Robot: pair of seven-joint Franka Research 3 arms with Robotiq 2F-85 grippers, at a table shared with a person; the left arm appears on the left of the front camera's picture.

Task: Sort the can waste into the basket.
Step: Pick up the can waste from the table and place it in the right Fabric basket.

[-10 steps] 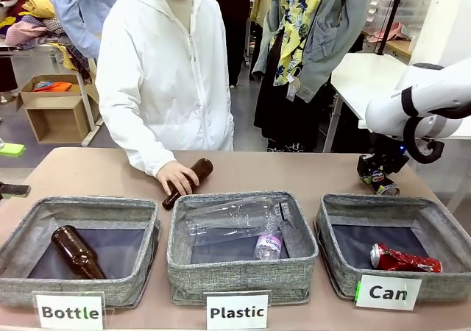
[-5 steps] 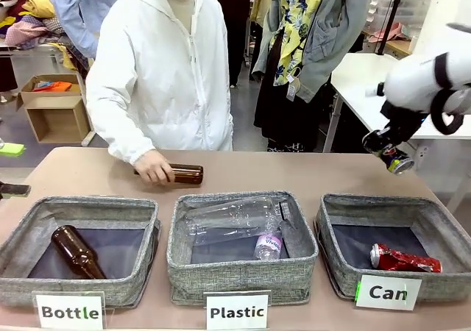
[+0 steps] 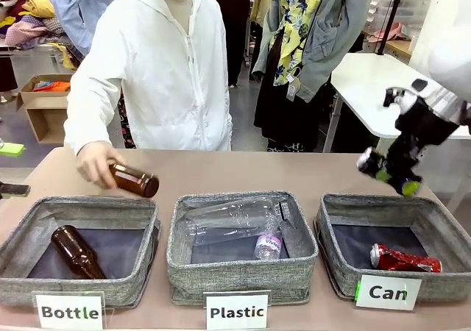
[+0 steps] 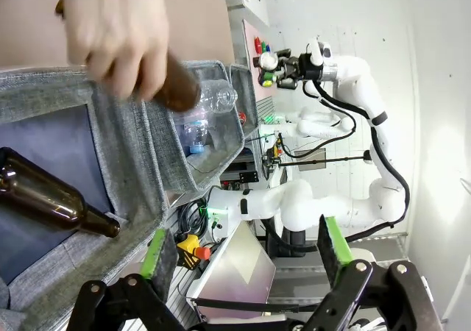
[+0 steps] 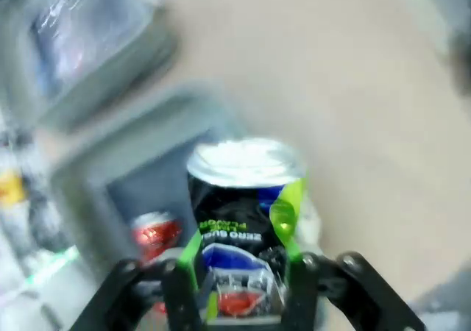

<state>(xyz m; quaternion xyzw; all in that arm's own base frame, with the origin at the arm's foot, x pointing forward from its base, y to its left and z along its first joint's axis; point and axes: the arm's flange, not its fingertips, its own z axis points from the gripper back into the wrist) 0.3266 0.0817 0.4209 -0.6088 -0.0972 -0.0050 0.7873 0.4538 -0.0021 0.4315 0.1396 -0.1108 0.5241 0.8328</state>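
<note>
Front view: the right end effector (image 3: pixel 390 175) hangs in the air above the far rim of the "Can" basket (image 3: pixel 335 261), jaws clamped on the black can (image 3: pixel 373 165).
Held can: crosswise between the green pads; in the right wrist view the black can (image 5: pixel 243 221) points its silver top away from the wrist, long axis running up the picture toward 12 o'clock.
Key relation: the basket's dark floor lies at about 6 o'clock from the right end effector, close below; I'd judge a short drop or tilt would land the can inside.
Red can (image 3: pixel 403 259): already on the basket floor, toward its right side, long axis roughly 9-to-3.
Nearer arm: the right; the left end effector (image 4: pixel 246 254) is well off at the "Bottle" end, fingers spread wide, holding nothing.
Person's hand (image 3: pixel 96 163): at 9 o'clock across the bench, carrying a brown bottle (image 3: pixel 135 179) over the "Bottle" bin, well apart from the cans.
</note>
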